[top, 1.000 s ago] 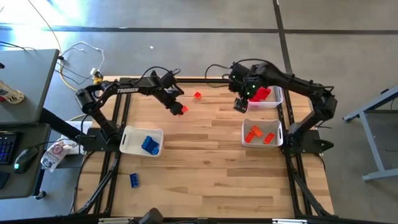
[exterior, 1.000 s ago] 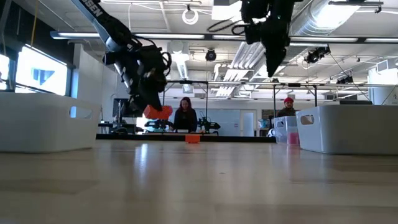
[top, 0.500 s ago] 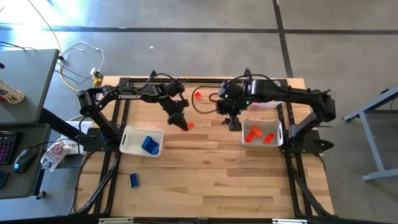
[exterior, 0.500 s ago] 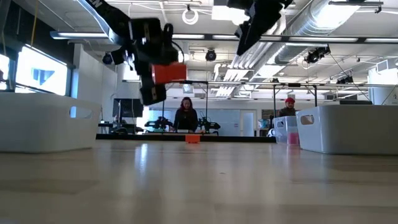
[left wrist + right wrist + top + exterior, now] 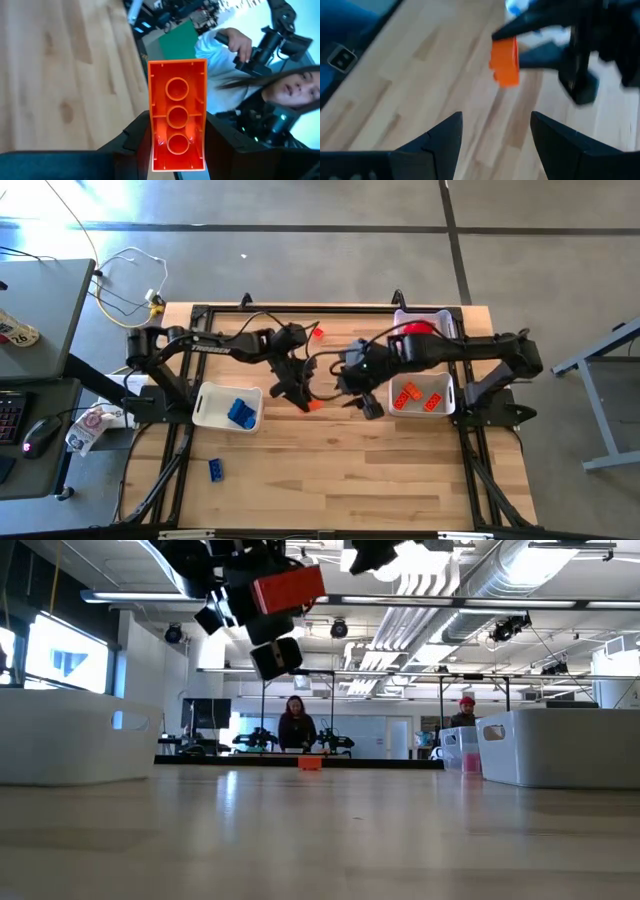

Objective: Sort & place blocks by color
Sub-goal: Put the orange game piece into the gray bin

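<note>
My left gripper [image 5: 303,398] hangs over the middle of the table, shut on an orange block [image 5: 313,405], which shows high up in the low view [image 5: 288,590]. My right gripper [image 5: 358,398] is open and faces it from the right, a short gap away; its wrist view has the orange block [image 5: 505,62] ahead of its spread fingers [image 5: 445,135]. A red block [image 5: 317,333] lies flat near the far edge. A blue block [image 5: 216,469] lies near the near-left corner. My left gripper pinches the orange block between its two fingers [image 5: 140,131], one on each long side [image 5: 151,125] at the end nearer the wrist. The fingers lie along the block. It is lifted clear of the table, its hollow underside with three round tubes turned toward the wrist camera.
A white bin [image 5: 205,402] with blue blocks sits left of centre. A bin [image 5: 421,381] with orange blocks stands on the right, and a bin [image 5: 444,332] with red blocks behind it at the far right. A person [image 5: 280,90] shows beyond the table.
My left gripper has carried the orange block from the far side toward the table's middle and near edge, higher in the low view. My right gripper has swung from the far-right red bin toward the left and near, closing on the left gripper.
</note>
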Controlling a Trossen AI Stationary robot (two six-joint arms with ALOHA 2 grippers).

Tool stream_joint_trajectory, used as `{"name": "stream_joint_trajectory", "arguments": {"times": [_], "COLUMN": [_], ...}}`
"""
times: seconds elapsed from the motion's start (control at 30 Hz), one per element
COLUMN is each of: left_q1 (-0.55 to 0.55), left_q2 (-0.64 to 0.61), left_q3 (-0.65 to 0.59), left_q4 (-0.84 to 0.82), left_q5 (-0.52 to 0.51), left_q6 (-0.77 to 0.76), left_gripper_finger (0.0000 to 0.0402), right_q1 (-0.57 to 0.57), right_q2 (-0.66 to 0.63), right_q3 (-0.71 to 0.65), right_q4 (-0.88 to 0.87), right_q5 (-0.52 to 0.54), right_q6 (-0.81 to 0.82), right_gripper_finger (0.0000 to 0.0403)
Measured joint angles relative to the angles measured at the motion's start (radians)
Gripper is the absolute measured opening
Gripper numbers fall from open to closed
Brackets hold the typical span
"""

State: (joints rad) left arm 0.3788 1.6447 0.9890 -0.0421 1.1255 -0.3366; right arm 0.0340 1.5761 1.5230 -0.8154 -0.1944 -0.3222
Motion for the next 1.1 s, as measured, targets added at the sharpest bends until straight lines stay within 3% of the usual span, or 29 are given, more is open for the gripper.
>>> {"name": "stream_joint_trajectory", "arguments": {"times": [0.33,0.9,1.1], "left_q1": [-0.118,-0.191,-0.191], "left_q2": [0.000,0.001,0.001], "left_q3": [0.000,0.000,0.000], "left_q4": [0.211,0.583,0.614], "left_q5": [-0.025,-0.199,-0.233], "left_q6": [-0.109,-0.318,-0.342], "left_gripper_finger": [0.0114,0.0115,0.0115], "right_q1": [0.107,0.191,0.196], "right_q2": [0.000,0.000,0.000], "right_q3": [0.000,0.000,0.000], "right_q4": [0.181,0.212,0.225], "right_q5": [0.000,0.029,0.082], "right_q6": [-0.001,0.009,0.009], "right_gripper_finger": [0.0220,0.0218,0.0159]}}
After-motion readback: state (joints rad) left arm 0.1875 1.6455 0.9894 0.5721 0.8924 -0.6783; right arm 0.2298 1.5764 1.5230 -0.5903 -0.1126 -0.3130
